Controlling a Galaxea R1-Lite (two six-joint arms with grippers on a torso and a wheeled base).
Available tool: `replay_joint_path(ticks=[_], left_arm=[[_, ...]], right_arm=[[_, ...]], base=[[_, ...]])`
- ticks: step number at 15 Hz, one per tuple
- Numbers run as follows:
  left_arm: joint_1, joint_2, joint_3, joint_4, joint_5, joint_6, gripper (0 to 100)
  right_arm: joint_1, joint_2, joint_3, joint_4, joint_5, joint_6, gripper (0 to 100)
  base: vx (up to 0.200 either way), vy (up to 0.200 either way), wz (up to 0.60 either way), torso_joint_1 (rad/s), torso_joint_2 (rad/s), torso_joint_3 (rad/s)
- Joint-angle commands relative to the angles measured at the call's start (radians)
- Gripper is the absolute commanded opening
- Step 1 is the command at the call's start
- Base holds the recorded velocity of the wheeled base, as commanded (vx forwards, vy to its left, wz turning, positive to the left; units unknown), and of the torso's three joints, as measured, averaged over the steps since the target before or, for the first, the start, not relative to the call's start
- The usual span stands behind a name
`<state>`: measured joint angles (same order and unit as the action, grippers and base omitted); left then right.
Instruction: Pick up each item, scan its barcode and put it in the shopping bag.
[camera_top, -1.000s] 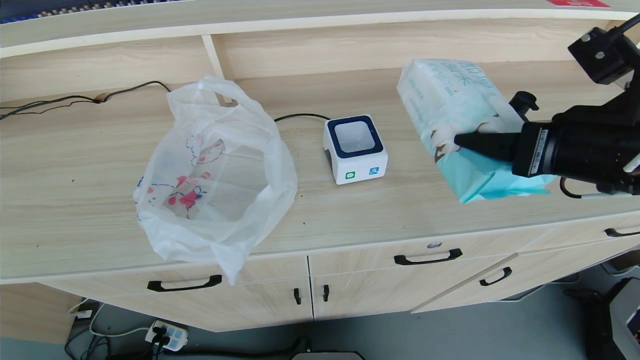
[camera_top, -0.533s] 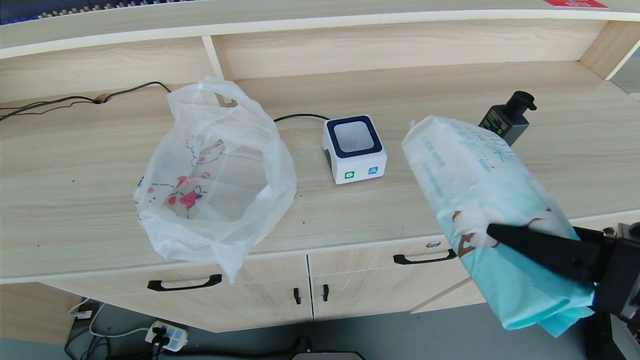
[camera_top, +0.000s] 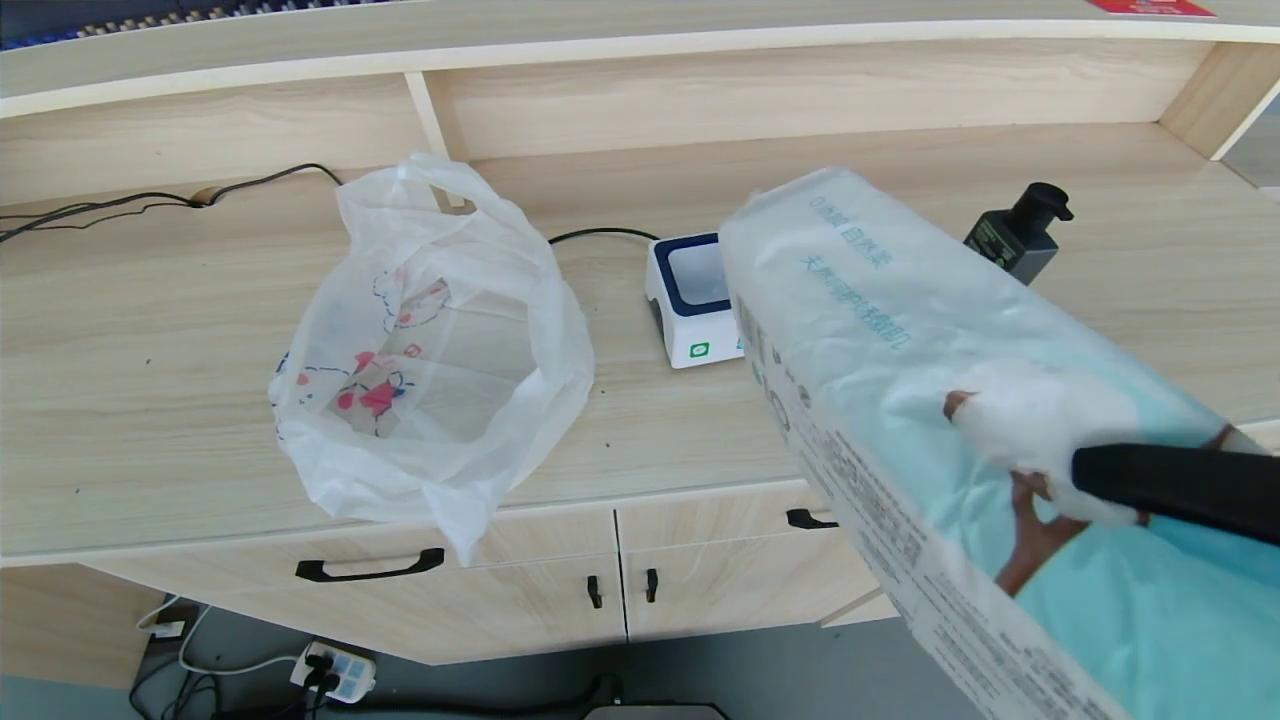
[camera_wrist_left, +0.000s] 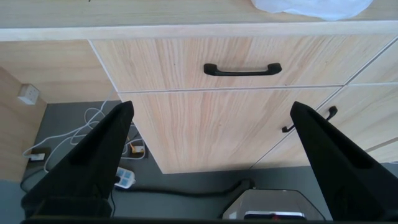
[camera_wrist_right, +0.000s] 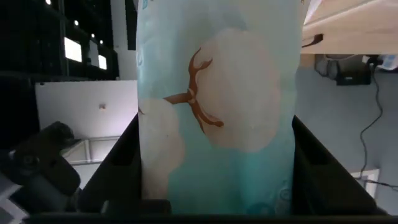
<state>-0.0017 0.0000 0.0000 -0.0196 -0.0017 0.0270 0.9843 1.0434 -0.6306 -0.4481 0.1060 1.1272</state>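
Note:
A large teal and white tissue pack (camera_top: 950, 420) hangs in the air at the right, close to the head camera, its far end covering part of the white barcode scanner (camera_top: 690, 300). My right gripper (camera_top: 1110, 480) is shut on the pack; the same pack (camera_wrist_right: 217, 106) sits between the two black fingers in the right wrist view. A white plastic shopping bag (camera_top: 430, 350) lies open on the counter at the left. A dark pump bottle (camera_top: 1020, 235) stands at the back right. My left gripper (camera_wrist_left: 211, 162) hangs open in front of the counter, facing the drawers.
A black cable (camera_top: 590, 235) runs from the scanner to the back of the wooden counter (camera_top: 150, 330). Drawers with black handles (camera_top: 370, 570) line the front. A power strip (camera_top: 335, 670) lies on the floor.
My right gripper has carried the tissue pack from the back right towards the front and up near the camera, tilting it so its printed side shows; the pack now overlaps the scanner.

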Motion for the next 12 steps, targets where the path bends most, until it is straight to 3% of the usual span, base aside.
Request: replay_joint_path(ticks=[1,6,9,12], left_arm=[[0.0,0.002,0.0,-0.002,0.0,0.001,100],[0.0,0.0,0.0,0.0,0.0,-0.001,100],[0.0,0.0,0.0,0.0,0.0,-0.001,100],[0.0,0.0,0.0,0.0,0.0,-0.001,100]], right_arm=[[-0.009,0.027,-0.07,-0.014,0.037,0.194,0],[-0.108,0.093,-0.08,-0.061,0.164,0.333,0],[-0.139,-0.025,0.008,-0.098,0.297,0.572,0],[-0.141,-0.091,0.074,-0.182,0.311,0.684,0]], base=[[0.0,0.0,0.0,0.0,0.0,0.0],[0.0,0.0,0.0,0.0,0.0,0.0],[0.0,0.0,0.0,0.0,0.0,0.0],[0.0,0.0,0.0,0.0,0.0,0.0]])
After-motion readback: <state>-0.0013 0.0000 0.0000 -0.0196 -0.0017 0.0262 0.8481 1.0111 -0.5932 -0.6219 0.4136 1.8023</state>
